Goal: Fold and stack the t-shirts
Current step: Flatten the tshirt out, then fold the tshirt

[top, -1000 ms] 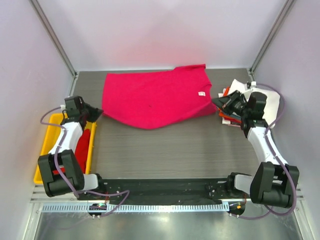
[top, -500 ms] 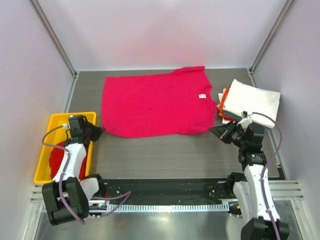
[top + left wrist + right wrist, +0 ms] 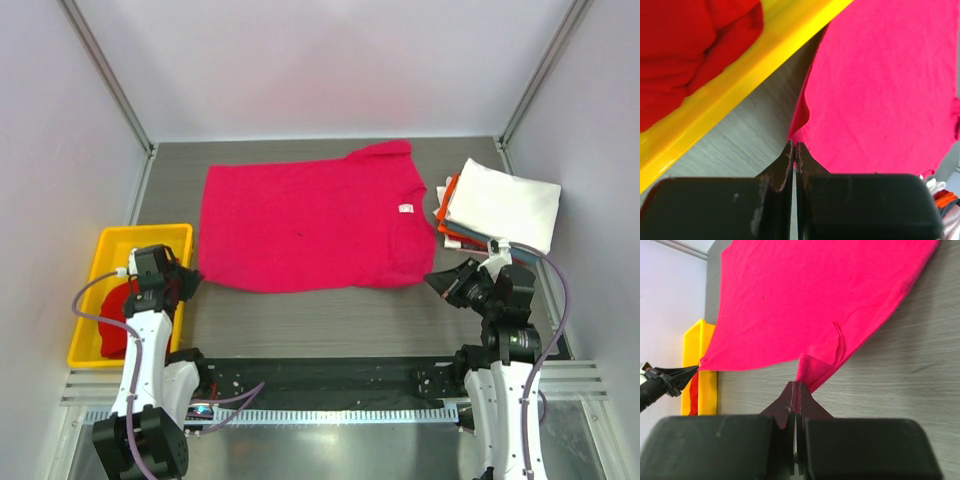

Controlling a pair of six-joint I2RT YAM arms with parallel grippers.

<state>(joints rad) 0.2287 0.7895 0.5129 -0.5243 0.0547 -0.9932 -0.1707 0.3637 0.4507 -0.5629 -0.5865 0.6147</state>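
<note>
A magenta-pink t-shirt [image 3: 310,225] lies spread on the grey table, stretched between my two grippers. My left gripper [image 3: 190,282] is shut on its near left corner [image 3: 799,131], beside the yellow tray. My right gripper [image 3: 436,280] is shut on its near right corner [image 3: 812,371]. A darker red t-shirt [image 3: 117,312] lies crumpled in the tray and fills the upper left of the left wrist view [image 3: 685,55]. Folded white [image 3: 503,205] and orange [image 3: 447,216] t-shirts are stacked at the right.
The yellow plastic tray [image 3: 100,255] sits at the left table edge, its rim [image 3: 735,80] close to my left gripper. The enclosure's white walls and metal posts stand behind and at both sides. The stack of shirts lies just beyond my right arm.
Both grippers have moved toward the near edge, dragging the pink shirt's near hem with them. The shirt now lies flatter and wider on the table.
</note>
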